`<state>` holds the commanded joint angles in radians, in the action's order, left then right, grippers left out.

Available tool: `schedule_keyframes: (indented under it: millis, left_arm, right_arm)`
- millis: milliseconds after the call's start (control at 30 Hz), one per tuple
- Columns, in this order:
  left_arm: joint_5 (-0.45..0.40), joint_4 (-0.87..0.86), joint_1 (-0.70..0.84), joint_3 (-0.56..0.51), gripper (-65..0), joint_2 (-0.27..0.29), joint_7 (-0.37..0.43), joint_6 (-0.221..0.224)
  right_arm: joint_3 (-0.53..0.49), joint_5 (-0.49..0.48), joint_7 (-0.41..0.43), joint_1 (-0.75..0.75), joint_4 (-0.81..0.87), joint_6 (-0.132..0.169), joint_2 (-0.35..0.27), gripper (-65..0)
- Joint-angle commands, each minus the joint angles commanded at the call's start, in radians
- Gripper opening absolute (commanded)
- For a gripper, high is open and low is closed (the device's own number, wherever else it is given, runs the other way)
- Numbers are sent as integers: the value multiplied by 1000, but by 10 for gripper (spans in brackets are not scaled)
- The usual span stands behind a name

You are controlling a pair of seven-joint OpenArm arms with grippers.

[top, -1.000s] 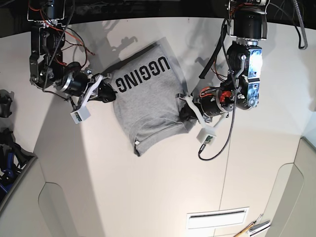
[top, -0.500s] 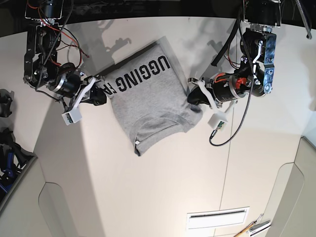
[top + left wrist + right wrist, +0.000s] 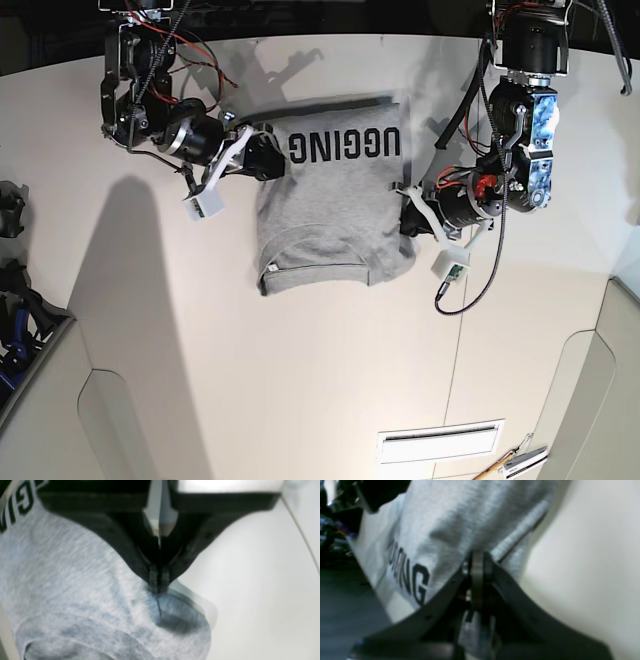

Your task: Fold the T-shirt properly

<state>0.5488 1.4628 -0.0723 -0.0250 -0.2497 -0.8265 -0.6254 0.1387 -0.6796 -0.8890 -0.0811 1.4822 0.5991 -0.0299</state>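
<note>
The T-shirt (image 3: pixel 335 205) lies folded into a grey block on the white table, black letters along its far edge and a ribbed hem at the near left. My right gripper (image 3: pixel 272 165) is at the shirt's upper left corner; in the right wrist view the gripper (image 3: pixel 477 563) is shut on the T-shirt (image 3: pixel 450 522) beside the letters. My left gripper (image 3: pixel 406 222) is at the shirt's right edge; in the left wrist view the gripper (image 3: pixel 158 586) is shut on a puckered fold of the T-shirt (image 3: pixel 75 592).
Dark gear (image 3: pixel 10 215) and a blue item (image 3: pixel 14 340) sit at the table's left edge. A slotted vent (image 3: pixel 440 440) and a wooden-handled tool (image 3: pixel 505 464) lie near the front right. Table seams run along the right side.
The shirt has turned so its lettered edge now runs level across the back. My right gripper moved right and back with its corner; my left gripper shifted slightly forward with the right edge.
</note>
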Motion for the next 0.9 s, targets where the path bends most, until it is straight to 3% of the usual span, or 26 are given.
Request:
schedule_keyframes:
  millis: [267,333,467,667,900]
  left_arm:
    - [1,5,-8,0,-650,-1,-2,1]
    - [3,26,-8,0,-650,-4,-21,1]
    - [86,93,1,0,-650,-49,-97,2]
    - [127,243,131,32,-650,-146,-116,12]
    - [155,472,463,232,-650,-166,-147,8]
  right_arm:
    - [-1,-15,-6,0,1,0,-3,-650]
    - [11,19,-6,0,9,0,-8,-650]
    - [62,50,-8,0,47,0,-27,-650]
    - [105,-22,-105,-3,119,0,-133,-650]
    - [105,-122,-110,-200,219,8,-291,-650]
